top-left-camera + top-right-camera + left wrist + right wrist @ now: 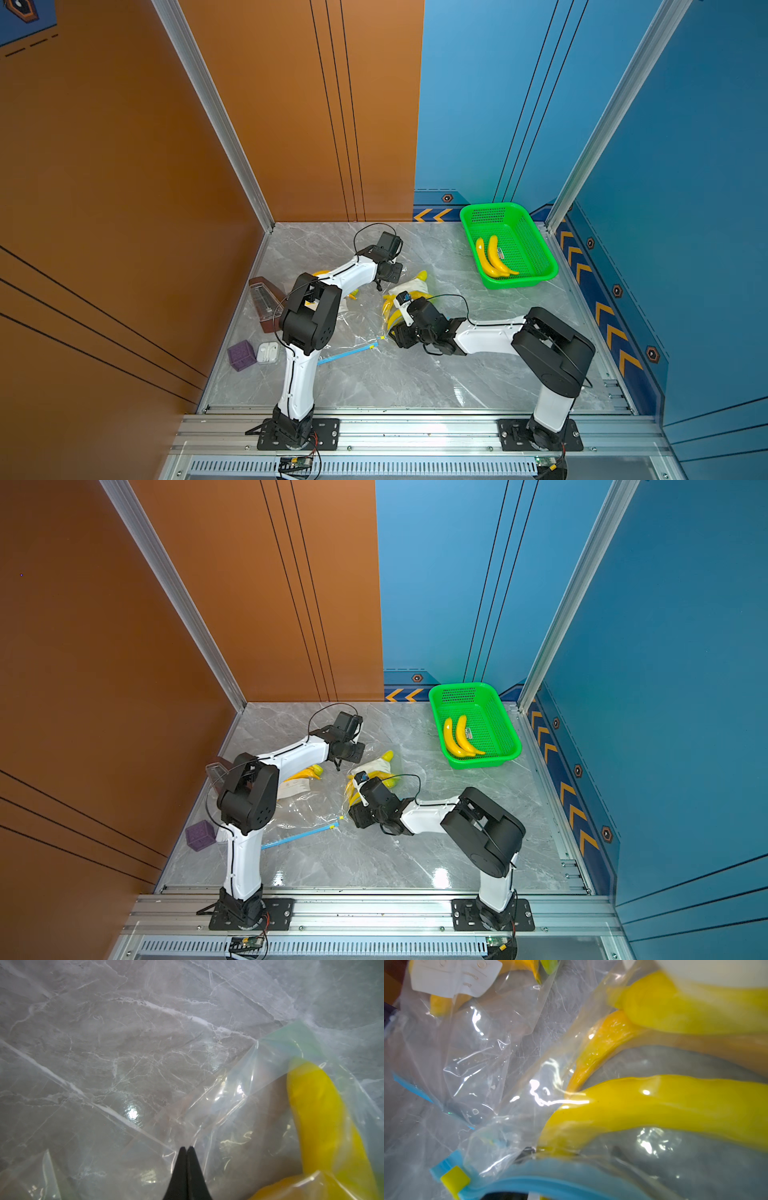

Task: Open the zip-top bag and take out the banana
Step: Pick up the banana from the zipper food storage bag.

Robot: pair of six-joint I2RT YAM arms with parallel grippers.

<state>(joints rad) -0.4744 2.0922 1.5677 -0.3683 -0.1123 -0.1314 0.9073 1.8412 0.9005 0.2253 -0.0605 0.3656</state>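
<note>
the counter [374, 382] is glossy grey stone with white marble veins, framed by aluminium rails. an orange wall panel [124, 145] closes the left side and part of the back, and a blue wall [478, 104] covers the rest. a dark band of orange chevrons [434, 215] runs along the foot of the blue wall.

a green mesh basket [528, 245] sits in the far right corner and holds two loose bananas [492, 259]; the sticker on one is too small to read.

mid-counter lies the clear zip-top bag [357, 328] with its blue zip strip [571, 1176] and yellow slider [454, 1180]. the bagged bananas [654, 1105] are under the film, close by the right gripper [392, 332]. a second clear bag beside it carries a white label [454, 978] whose faint writing cannot be read.

the left gripper [186, 1148] has its fingertips pressed together over the film; whether film is pinched between them cannot be told. the right gripper is at the zip strip, and it is part open.

a purple cube [241, 355] and a white earphone case [268, 352] lie by the left edge.
</note>
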